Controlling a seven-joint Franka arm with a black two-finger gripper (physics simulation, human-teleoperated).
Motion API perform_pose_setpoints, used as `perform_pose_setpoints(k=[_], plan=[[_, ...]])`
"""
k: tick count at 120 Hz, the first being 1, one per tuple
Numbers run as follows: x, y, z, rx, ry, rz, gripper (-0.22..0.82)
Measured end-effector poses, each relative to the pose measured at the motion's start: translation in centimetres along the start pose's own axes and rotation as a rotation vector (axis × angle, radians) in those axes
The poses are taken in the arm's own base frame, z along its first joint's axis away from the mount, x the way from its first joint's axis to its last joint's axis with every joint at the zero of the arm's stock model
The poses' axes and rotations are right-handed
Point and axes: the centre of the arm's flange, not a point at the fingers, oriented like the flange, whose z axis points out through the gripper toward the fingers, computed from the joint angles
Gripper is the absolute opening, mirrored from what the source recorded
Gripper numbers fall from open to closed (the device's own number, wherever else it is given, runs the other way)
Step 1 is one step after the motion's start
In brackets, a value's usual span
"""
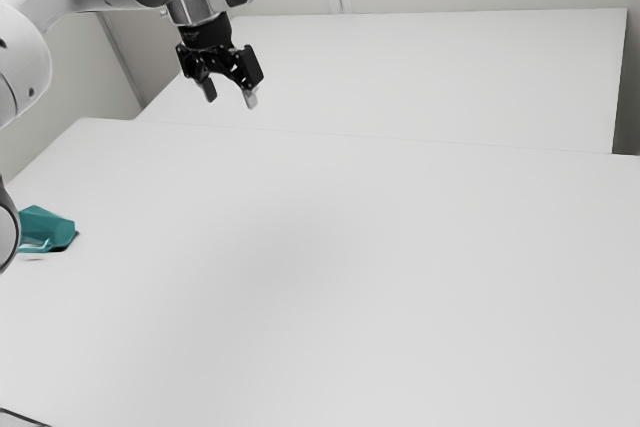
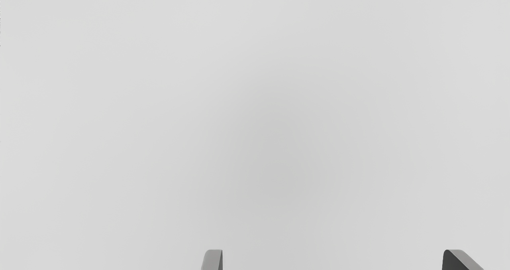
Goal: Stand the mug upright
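The gripper hangs high over the far part of the white table in the exterior view, with nothing between its fingers. In the wrist view the gripper stands open, its two fingertips wide apart above bare white surface. A teal mug lies on its side near the exterior view's left edge, well away from the gripper. Part of the mug is hidden behind the arm, and its handle is on the side toward the camera.
The white table stretches across most of the exterior view. Behind it stands a white panel or second surface, with pale walls further back. A thin dark edge shows at the exterior view's lower left corner.
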Motion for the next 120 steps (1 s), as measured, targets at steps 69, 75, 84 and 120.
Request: perform_pose_setpoints(k=[69, 75, 84, 120], plan=[[-5.4, -5.0, -3.0, -0.076, 0.029, -0.106, 0.60], [-6.5, -7.9, -3.1, -0.120, 0.029, -0.150, 0.60], [-8.5, -13.0, -3.2, -0.185, 0.033, -0.222, 0.60], [-19.0, -33.2, 0.8, -0.429, 0.110, -0.442, 0.60]])
